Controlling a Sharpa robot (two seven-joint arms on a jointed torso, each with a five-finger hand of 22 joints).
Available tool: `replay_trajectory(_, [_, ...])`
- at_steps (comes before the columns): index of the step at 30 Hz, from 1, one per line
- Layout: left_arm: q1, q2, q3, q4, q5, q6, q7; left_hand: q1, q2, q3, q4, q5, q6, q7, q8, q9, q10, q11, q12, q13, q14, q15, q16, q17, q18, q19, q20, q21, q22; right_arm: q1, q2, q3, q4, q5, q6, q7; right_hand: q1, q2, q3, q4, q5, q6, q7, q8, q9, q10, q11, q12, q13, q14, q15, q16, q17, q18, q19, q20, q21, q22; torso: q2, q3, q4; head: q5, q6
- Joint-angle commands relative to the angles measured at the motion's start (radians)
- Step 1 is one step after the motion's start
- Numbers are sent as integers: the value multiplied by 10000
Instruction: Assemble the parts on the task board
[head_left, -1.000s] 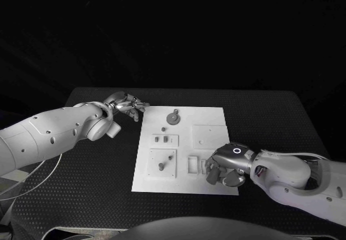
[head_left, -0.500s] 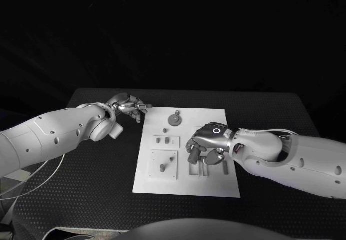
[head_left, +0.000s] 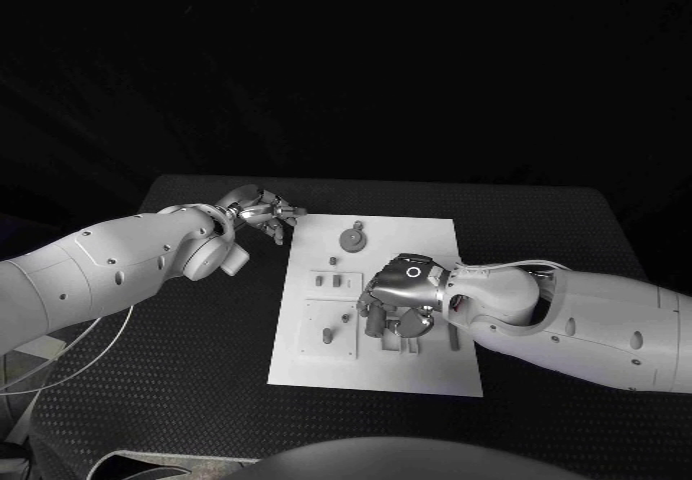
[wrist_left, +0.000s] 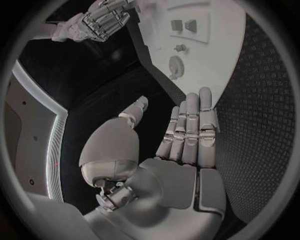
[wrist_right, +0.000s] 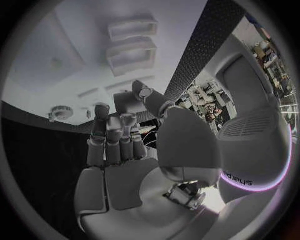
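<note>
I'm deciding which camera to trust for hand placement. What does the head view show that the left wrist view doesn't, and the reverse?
Head view alone: the right hand over the middle of the task board, with the whole board outline on the table.

Left wrist view alone: the left hand's palm, its fingers straight, together and holding nothing.

Both: the round part at the board's far end, and both hands.
</note>
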Motion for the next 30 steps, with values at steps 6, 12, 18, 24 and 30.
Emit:
replay_trajectory(6, [4, 8, 6, -37, -12, 124, 119, 26, -4, -64, -11, -44, -67, 32, -13, -12, -83, 18, 15, -11, 64, 3, -71, 12, 698, 50, -1, -39, 14, 2, -13, 5, -31, -288, 455, 395, 230, 40, 95, 1, 21, 107, 306, -93, -3, -437, 20, 134, 18, -419, 39, 104, 32, 126, -364, 111, 65, 218, 0, 15, -21, 37, -38])
replay_trajectory(12, [4, 25, 6, -26, -12, 132, 121, 29, -3, -67, -14, -44, -70, 32, -12, -12, -86, 18, 15, -12, 64, 3, -73, 13, 699, 50, -1, -41, 14, 2, -31, 5, -143, -319, 627, 430, 284, 41, 91, 2, 20, 59, 312, -103, -7, -556, 34, 167, 7, -531, 56, 129, 28, 129, -458, 155, 73, 213, 1, 9, -22, 50, -47])
replay_trajectory(18, [4, 21, 6, -16, -12, 129, 121, 32, -1, -70, -16, -44, -70, 32, -11, -12, -88, 19, 16, -12, 65, 4, -76, 16, 700, 51, 0, -44, 14, -26, -45, 5, -269, -319, 678, 425, 288, 44, 83, 2, 20, 51, 315, -102, -7, -579, 38, 184, 4, -554, 61, 143, 28, 132, -478, 167, 81, 213, 2, 6, -27, 59, -67])
replay_trajectory(24, [4, 7, 5, 11, -24, 137, 113, 32, 0, -73, -17, -44, -71, 33, -10, -12, -89, 19, 17, -13, 65, 4, -77, 18, 700, 52, 0, -46, 14, -162, -66, 4, -335, -516, 623, 375, 289, 44, 74, 2, 20, 44, 321, -103, -7, -591, 41, 199, 2, -566, 65, 159, 28, 134, -486, 175, 92, 214, -2, 2, -22, 72, -86])
replay_trajectory(30, [4, -8, 5, 6, -111, 128, 83, 36, 2, -75, -19, -44, -69, 32, -7, -12, -89, 19, 18, -13, 66, 4, -79, 20, 701, 53, 0, -47, 14, -238, -66, 4, -348, -740, 535, 311, 348, 119, 345, 7, 1305, 43, 352, -105, -36, -633, 81, 263, -40, -609, 109, 212, 7, 90, -521, 209, 117, 210, -2, 3, -23, 76, -93])
